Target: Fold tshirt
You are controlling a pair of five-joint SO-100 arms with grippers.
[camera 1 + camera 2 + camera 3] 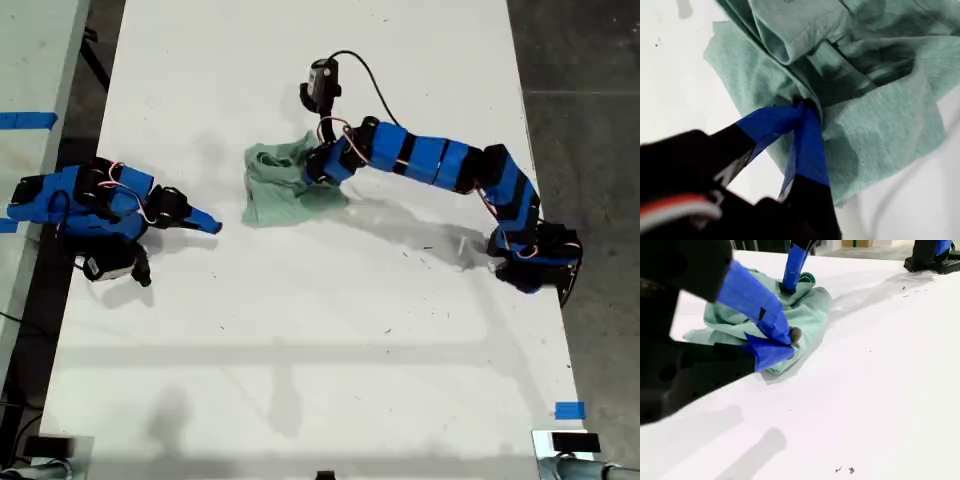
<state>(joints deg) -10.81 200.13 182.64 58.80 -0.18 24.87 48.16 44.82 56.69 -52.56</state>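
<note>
The tshirt (283,185) is a soft, limp cloth that looks light and will sag and drag rather than hold any shape, so a lift by one point should only pull up a tail of fabric. It is not fragile and seems unlikely to slip from a firm pinch. The better holds are probably a hem edge or a shoulder seam, taken at two well-separated points so the cloth can be spread before any fold; a pinch in the middle of the heap will likely just gather more wrinkles.

In the exterior view the shirt lies on the white table (330,340) at about 11 o'clock from the table's centre, between the two arms. It is pale mint-green, plain, with no print, and it is bunched into a crumpled bundle with overlapping layers and a stitched hem or sleeve edge turned up in the first wrist view.

The first gripper (802,102) is at the bundle's 3 o'clock edge in the exterior view, its blue-taped jaws pinched together on a ridge of the tshirt. The second gripper (782,342) sits apart from the cloth, at about 9 o'clock of it in the exterior view, with its taped jaws drawn together and nothing visibly held.
</note>
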